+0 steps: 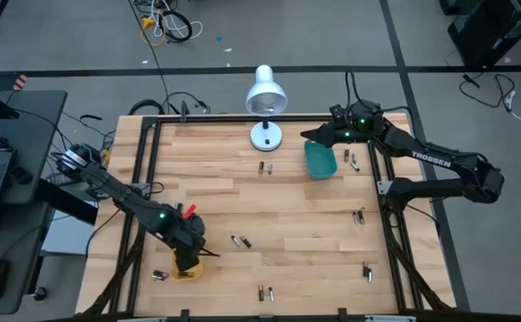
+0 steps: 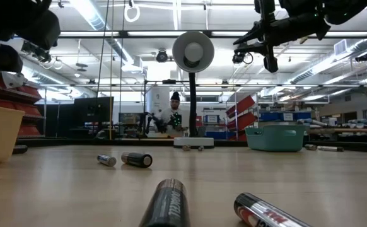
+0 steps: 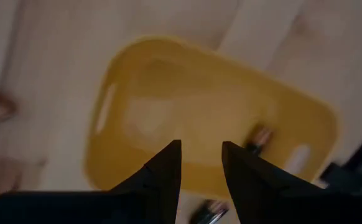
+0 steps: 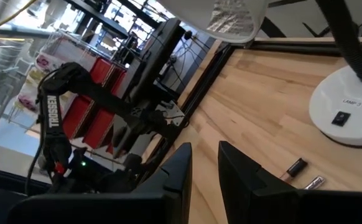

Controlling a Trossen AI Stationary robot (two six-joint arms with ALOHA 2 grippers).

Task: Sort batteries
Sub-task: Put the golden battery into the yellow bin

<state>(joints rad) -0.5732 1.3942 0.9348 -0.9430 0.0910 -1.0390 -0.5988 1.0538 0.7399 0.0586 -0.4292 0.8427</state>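
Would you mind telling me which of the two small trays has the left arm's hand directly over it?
The yellow tray, at the table's near left corner; the left hand hangs above it, while the teal tray sits near the lamp.

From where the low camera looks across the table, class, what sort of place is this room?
Probably a robotics lab or workshop. Long ceiling strip lights run overhead, red and blue storage racks line the back, and a person sits at a cluttered workbench beyond the pale wooden table.

Bare wooden bench (image 1: 314, 224) lay open mid-way; a white desk lamp (image 1: 265, 103) and teal plastic tray (image 1: 320, 160) blocked its far edge
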